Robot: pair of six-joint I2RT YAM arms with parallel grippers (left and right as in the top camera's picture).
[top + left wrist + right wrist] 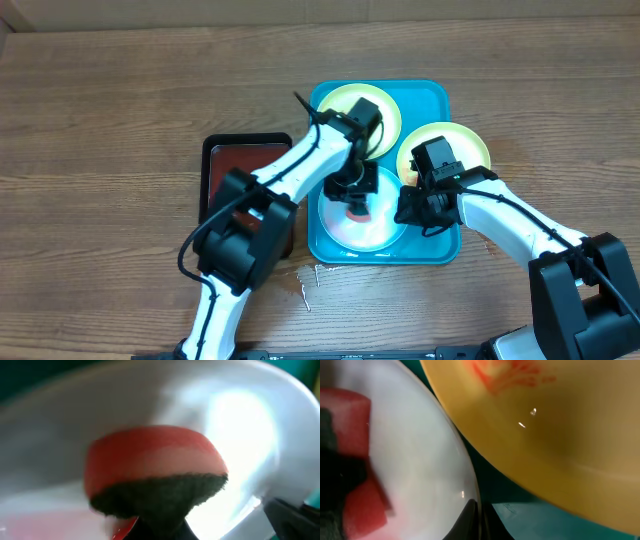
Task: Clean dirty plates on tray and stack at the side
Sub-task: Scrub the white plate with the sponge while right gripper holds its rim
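Note:
On the turquoise tray point(437, 98) lies a pale blue-white plate point(372, 230). My left gripper point(352, 196) is shut on a red sponge point(155, 460), whose dark scouring side faces the jaws, and presses it onto that plate point(240, 425). My right gripper point(412, 212) is shut on the plate's right rim point(470, 485); the thin edge sits between the two black fingers point(465, 522). One yellow-green plate point(345, 103) lies at the tray's far end. Another yellow-green plate point(462, 140), smeared with red sauce point(505, 375), rests at the tray's right rim.
A smaller dark red tray with a black rim point(240, 165) stands left of the turquoise one, under the left arm. Small wet spots point(308, 285) mark the brown wood tabletop point(120, 120) near the front.

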